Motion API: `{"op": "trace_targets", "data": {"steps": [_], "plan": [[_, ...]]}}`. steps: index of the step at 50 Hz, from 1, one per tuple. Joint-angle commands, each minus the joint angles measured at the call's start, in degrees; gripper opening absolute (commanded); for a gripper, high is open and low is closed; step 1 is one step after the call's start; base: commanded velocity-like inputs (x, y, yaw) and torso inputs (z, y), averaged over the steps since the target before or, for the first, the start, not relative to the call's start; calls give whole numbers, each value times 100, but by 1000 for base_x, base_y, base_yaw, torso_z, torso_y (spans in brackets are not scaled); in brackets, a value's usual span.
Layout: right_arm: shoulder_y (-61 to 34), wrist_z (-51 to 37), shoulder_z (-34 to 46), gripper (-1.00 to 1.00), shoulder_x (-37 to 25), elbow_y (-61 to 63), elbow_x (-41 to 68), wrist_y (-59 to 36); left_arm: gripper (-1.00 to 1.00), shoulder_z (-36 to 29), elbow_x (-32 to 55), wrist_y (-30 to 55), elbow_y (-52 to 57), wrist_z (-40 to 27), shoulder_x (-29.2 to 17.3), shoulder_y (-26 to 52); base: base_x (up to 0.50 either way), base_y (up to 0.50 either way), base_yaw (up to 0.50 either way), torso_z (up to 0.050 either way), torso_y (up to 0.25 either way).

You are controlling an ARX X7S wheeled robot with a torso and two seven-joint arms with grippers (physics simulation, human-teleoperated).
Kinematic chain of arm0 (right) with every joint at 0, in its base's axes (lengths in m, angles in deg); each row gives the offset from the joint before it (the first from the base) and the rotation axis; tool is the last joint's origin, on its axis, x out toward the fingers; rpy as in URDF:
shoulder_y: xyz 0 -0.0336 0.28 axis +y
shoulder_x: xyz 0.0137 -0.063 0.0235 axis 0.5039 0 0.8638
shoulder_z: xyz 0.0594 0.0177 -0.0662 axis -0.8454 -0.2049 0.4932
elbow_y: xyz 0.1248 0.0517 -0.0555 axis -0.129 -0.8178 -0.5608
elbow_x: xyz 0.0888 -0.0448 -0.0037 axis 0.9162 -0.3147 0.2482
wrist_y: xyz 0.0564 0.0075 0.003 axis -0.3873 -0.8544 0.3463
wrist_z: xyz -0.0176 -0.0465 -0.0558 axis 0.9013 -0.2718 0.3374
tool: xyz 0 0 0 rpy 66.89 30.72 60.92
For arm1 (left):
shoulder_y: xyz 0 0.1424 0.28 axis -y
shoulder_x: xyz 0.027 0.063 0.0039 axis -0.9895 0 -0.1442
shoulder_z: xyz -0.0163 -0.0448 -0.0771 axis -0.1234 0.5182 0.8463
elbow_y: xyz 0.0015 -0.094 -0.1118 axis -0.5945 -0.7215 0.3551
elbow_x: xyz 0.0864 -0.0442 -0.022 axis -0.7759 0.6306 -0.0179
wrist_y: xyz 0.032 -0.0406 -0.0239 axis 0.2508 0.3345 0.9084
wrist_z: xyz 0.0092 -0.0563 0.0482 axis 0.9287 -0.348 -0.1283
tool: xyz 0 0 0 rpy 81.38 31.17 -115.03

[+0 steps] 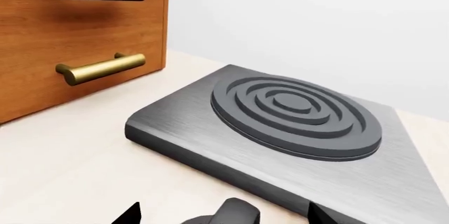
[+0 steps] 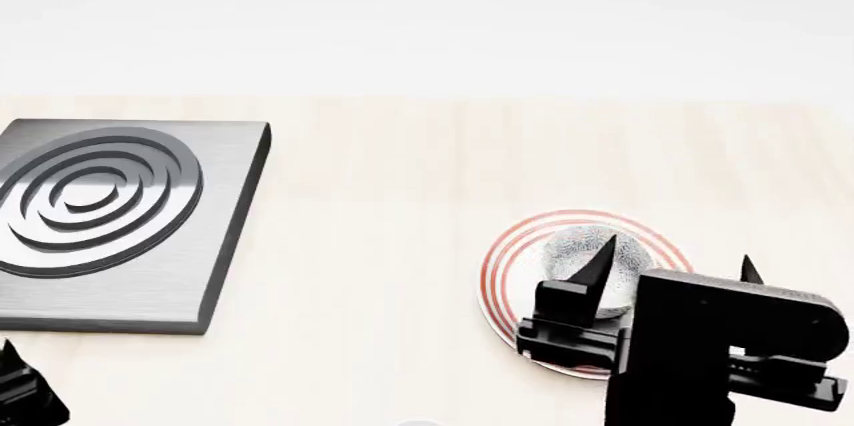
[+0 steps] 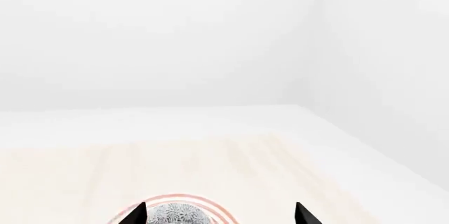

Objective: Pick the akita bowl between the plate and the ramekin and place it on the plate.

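The akita bowl (image 2: 577, 251), speckled grey and white, stands on the red-ringed white plate (image 2: 505, 271) at the right of the wooden counter. My right gripper (image 2: 677, 264) hangs over the plate's near right side, open. One fingertip (image 2: 603, 249) is by the bowl and the other is well to its right. The right wrist view shows the bowl (image 3: 175, 216) on the plate (image 3: 218, 211), next to one finger of the wide-open right gripper (image 3: 221, 216). My left gripper (image 1: 224, 216) is open near the counter's front left (image 2: 20, 391). The ramekin is out of view.
A grey slab with a ringed burner (image 2: 100, 211) lies at the left of the counter; the left wrist view shows this slab (image 1: 295, 113) close by. A wooden cabinet with brass handles (image 1: 77, 40) stands beyond it. A white wall closes the back.
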Motion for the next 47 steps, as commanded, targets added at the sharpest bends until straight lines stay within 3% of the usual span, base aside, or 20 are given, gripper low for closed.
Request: {"op": "trace_targets", "data": {"steps": [1,13,20,47], "plan": [[670,-115,166,100,-177,89,-226,747,100,-16,-32,-129,-196,57,34,59,0,0,0,0,0],[1093,-308,53,100,-178,179,-272,1348,100,-33,-62,-258,-359,110,63,94,0,0,0,0,0],[1271,-472,-5,100,-201,146,-386,1788,100,-35,41,141,319,-143,-58,-118,0,0,0,0,0],[1541,-783,-375,100,-268,1007,-236,1335,100,-28,94,61,266,-63,-97,-105,0,0,0,0,0]]}}
